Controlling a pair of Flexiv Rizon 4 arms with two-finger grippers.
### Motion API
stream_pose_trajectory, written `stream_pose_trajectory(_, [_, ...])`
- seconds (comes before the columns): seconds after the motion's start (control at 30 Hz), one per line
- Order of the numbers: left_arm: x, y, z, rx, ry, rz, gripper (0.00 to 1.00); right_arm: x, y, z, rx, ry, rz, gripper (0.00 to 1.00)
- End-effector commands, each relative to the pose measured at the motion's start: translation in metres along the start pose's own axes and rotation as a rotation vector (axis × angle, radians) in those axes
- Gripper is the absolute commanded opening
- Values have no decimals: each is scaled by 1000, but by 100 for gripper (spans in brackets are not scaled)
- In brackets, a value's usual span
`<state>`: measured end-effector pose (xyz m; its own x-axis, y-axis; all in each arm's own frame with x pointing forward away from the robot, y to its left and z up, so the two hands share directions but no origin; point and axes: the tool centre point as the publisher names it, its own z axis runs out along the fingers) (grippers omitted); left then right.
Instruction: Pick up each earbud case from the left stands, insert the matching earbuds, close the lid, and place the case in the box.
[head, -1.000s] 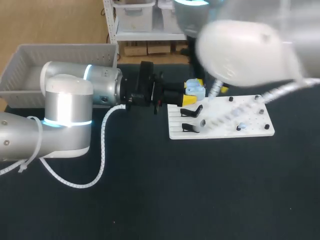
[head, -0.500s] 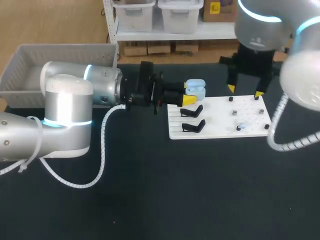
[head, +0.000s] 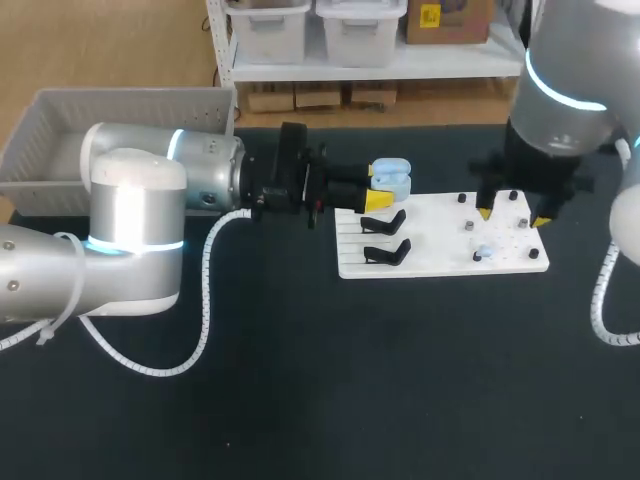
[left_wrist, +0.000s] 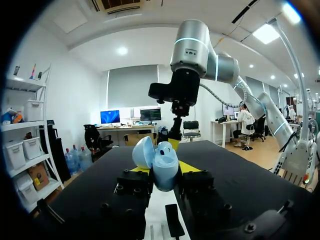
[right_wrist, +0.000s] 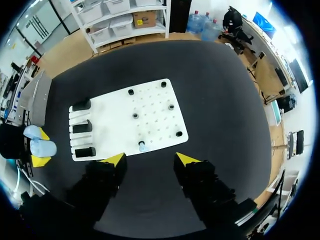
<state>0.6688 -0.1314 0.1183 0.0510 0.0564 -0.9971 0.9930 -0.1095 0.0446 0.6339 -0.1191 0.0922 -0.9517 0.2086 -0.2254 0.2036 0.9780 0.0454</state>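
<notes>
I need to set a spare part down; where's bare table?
The table in front of the board is bare. Crowded: over the board, under the right gripper, and by its stands, where the left gripper holds the case.

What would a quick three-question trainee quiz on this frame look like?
1. True or false: the case held between the left fingers has its lid open.
2. Pick one. The right fingers are: A) shut on an earbud; B) open, holding nothing; C) shut on the case.
3. Fill in the blank: the loose blue earbud lies on the white ____.
Key: 1 true; 2 B; 3 board.
</notes>
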Motion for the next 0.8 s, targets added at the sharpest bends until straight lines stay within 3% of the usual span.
stream_pose_trajectory(0.03, [1,-1,0,-4,-2,3,0,0,-5,16,-33,17,-31,60])
stream_pose_trajectory(0.33, [1,-1,0,-4,-2,3,0,6,-2,38,-66,57,-101,60])
stream_pose_trajectory(0.8, [1,-1,0,-4,-2,3,0,9,5,62,-100,90,-128,49])
